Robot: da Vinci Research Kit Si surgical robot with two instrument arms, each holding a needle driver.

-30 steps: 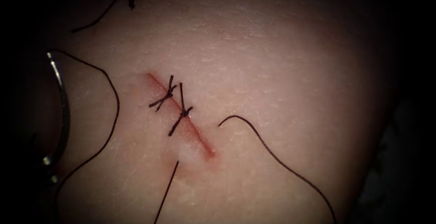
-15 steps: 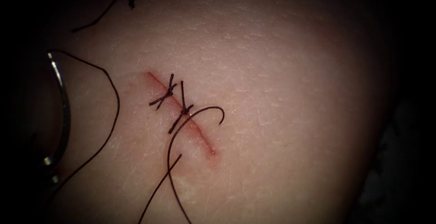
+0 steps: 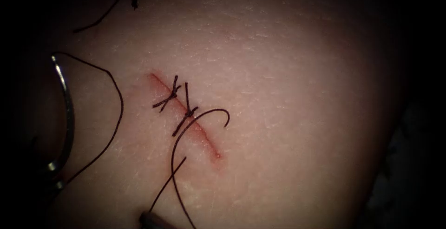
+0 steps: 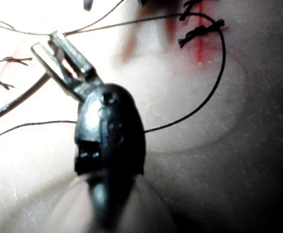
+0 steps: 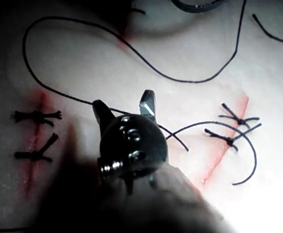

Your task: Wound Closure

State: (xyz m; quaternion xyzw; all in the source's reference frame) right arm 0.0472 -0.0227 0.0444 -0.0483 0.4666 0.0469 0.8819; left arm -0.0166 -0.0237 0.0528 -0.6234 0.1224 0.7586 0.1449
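Well, the needle (image 3: pixel 66 113) sat in the left tool's jaws, curved, far left of the cut (image 3: pixel 186 116); only the right tool (image 5: pixel 124 109) gaped, holding nothing.

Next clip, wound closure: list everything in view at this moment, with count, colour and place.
tissue: one, pale pink, under everything.
cut: one, red with red fluid, mid-tissue.
stitches: two, black, knotted across the cut's upper part.
needle: one, silver, left of the cut, held by the left claw.
thread: dark strands, curving beside the needle and looping over the cut's lower part.
cut ends of thread: two, dark, far upper left.
left claw: closed on the needle, holds it.
right claw: open, astride the thread, holds nothing.
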